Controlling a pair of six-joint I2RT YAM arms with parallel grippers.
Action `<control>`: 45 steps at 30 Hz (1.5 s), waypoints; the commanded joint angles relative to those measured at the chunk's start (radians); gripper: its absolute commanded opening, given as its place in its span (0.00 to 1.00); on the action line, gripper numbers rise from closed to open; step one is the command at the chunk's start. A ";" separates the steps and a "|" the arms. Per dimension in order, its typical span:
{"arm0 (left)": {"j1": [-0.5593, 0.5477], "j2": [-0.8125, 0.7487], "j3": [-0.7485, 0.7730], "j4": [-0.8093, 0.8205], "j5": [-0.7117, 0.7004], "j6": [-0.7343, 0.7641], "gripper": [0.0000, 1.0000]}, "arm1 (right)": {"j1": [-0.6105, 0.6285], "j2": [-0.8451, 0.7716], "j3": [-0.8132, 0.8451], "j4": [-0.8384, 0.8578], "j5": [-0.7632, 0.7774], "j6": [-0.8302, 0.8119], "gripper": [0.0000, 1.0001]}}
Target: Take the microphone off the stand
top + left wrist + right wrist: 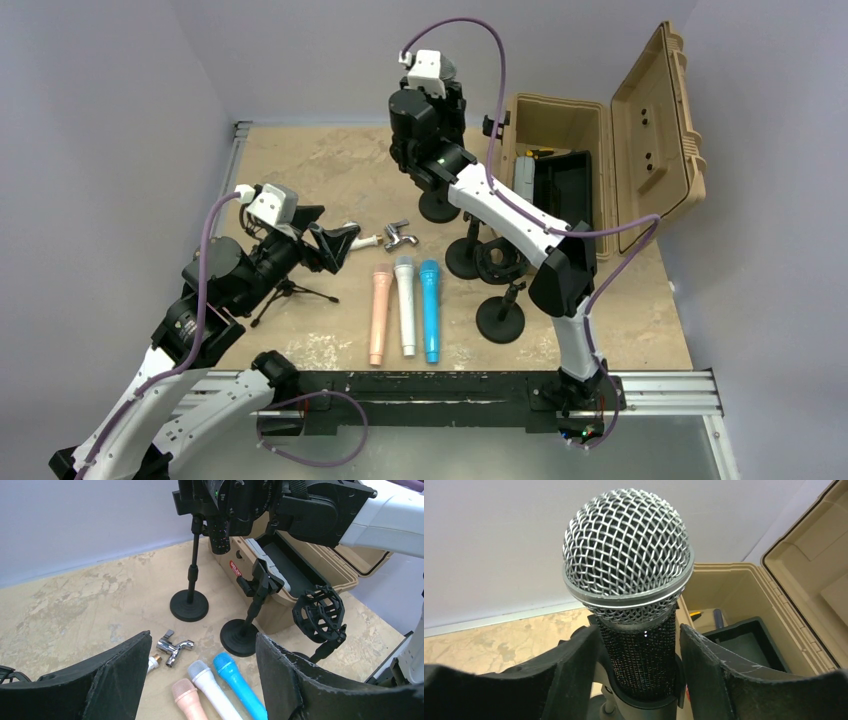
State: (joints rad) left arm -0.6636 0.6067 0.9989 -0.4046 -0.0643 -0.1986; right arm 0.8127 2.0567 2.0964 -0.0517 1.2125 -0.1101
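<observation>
Right wrist view, microphone (630, 615) vertical, mesh head (626, 550) upward

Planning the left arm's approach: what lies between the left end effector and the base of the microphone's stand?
A chrome tap fitting and a white piece beside it, then bare tabletop up to the stand base. The left wrist view shows it.
</observation>
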 commanded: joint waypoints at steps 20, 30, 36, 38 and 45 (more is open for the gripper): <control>-0.005 0.120 -0.114 0.263 0.136 -0.135 0.77 | -0.118 -0.381 -0.411 0.247 -1.150 -0.393 0.00; -0.004 0.289 -0.078 0.461 0.042 -0.114 0.78 | -0.264 -0.295 -0.336 0.126 -1.472 -0.426 0.00; 0.008 0.423 -0.125 0.788 0.013 0.002 0.79 | -0.316 -0.272 -0.347 0.154 -1.661 -0.391 0.00; 0.039 0.494 -0.096 0.829 0.042 0.024 0.80 | -0.329 -0.264 -0.341 0.142 -1.699 -0.387 0.00; 0.215 0.727 0.050 0.898 0.222 0.025 0.80 | -0.362 -0.241 -0.292 0.094 -1.737 -0.363 0.00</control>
State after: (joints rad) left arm -0.5308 1.2621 0.9428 0.3584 0.0444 -0.2081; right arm 0.4641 1.7973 1.7420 0.0658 -0.4633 -0.4736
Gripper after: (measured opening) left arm 0.800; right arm 0.401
